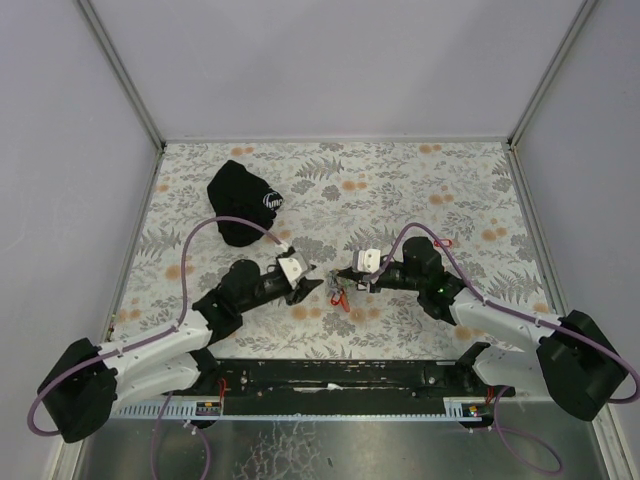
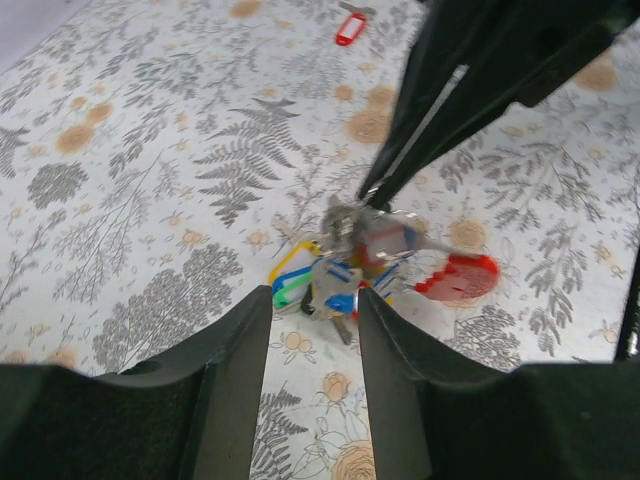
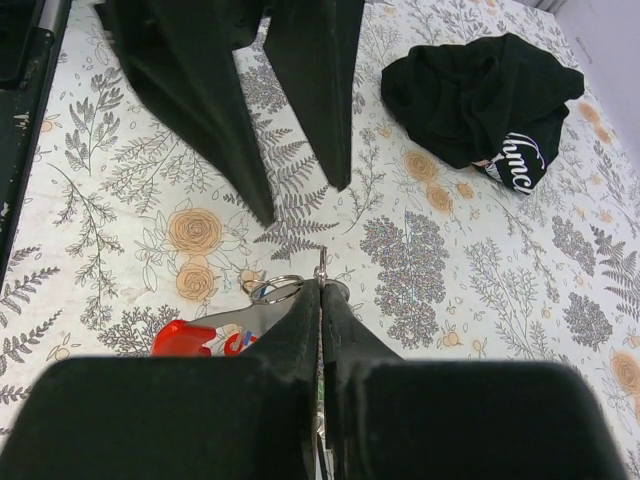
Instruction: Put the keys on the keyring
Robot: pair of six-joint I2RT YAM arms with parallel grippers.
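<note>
A bunch of keys with red, yellow, green and blue tags [image 2: 340, 268] hangs from a metal keyring [image 3: 275, 290] above the flowered table. My right gripper [image 3: 321, 290] is shut on the keyring's edge; it also shows in the left wrist view [image 2: 390, 180], coming in from the upper right. My left gripper [image 2: 313, 300] is open and empty, its fingertips just short of the bunch on either side. In the top view the left gripper [image 1: 312, 285] and the right gripper [image 1: 345, 277] face each other over the keys [image 1: 340, 297]. One loose red-tagged key [image 1: 447, 241] lies apart behind the right arm.
A black cloth pouch with a white logo [image 1: 243, 202] lies at the back left, also in the right wrist view [image 3: 480, 90]. Grey walls close in the table on three sides. A black rail [image 1: 330, 375] runs along the near edge.
</note>
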